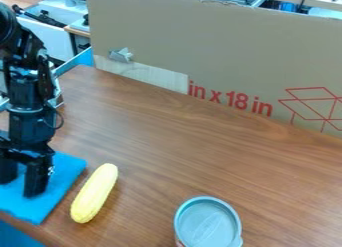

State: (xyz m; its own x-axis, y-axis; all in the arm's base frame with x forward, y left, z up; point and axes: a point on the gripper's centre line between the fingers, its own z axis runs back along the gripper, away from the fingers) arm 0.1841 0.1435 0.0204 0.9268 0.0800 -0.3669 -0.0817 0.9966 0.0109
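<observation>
Nearest you, right of the middle at the near edge, stands the can (208, 223), its round top grey-blue. Your claw (22, 183) hangs at the left, over the blue cloth (63, 178), released, with its two fingers apart and nothing seen between them; you can't tell whether the tips touch the cloth. The cloth lies flat on the near left of the table (220, 151), and the yellow corn (94, 193) lies just right of it, slanting from near left to far right.

Expect the cloth to be light and limp: pinch a bit of it from above and it should bunch up, while a shallow grip may slide off. The corn looks stiff and light, probably smooth plastic, so it could roll or slip; you'd do best to take it across its middle, fingers on the long sides.

As for containers, you have the can, upright; you can't tell whether that top is a lid or what is inside. Cardboard (220, 46) stands along the far side.
</observation>
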